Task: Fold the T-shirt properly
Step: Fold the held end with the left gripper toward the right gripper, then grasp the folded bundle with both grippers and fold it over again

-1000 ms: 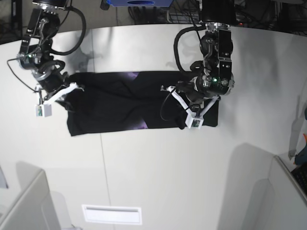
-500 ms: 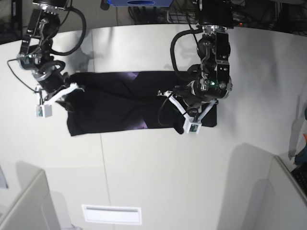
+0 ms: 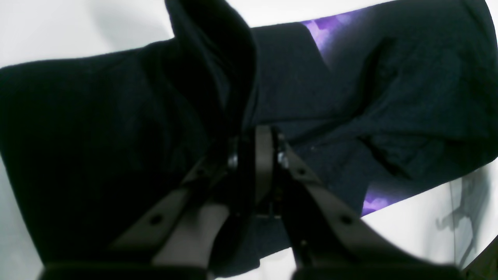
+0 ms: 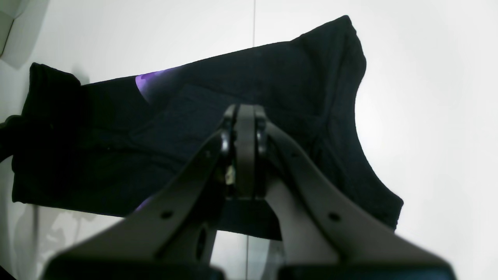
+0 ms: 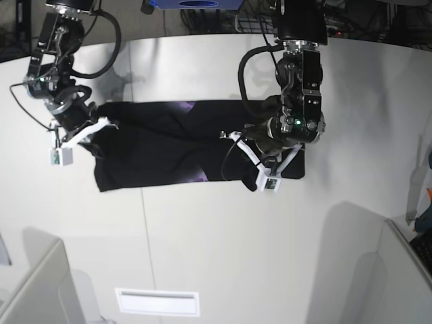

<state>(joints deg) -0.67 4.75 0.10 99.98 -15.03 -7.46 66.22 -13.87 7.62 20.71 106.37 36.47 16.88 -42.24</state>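
Note:
The black T-shirt (image 5: 155,145) lies as a long band across the white table (image 5: 216,236), with purple print showing at its folds (image 5: 200,177). My left gripper (image 5: 251,177) is shut on the shirt's right end and holds it lifted over the band. In the left wrist view the tips (image 3: 255,136) pinch a raised fold of the shirt (image 3: 218,58). My right gripper (image 5: 106,125) is shut and empty above the shirt's left end. In the right wrist view its tips (image 4: 243,112) are raised above the shirt (image 4: 311,77).
A white label plate (image 5: 157,302) lies near the table's front. Grey partitions stand at the front left (image 5: 34,290) and front right (image 5: 405,270). A seam (image 5: 145,229) runs across the table. Cables and a blue object (image 5: 196,3) are behind the table.
My left gripper has moved leftwards in the base view, carrying the shirt's right end over the band. The right arm has not moved.

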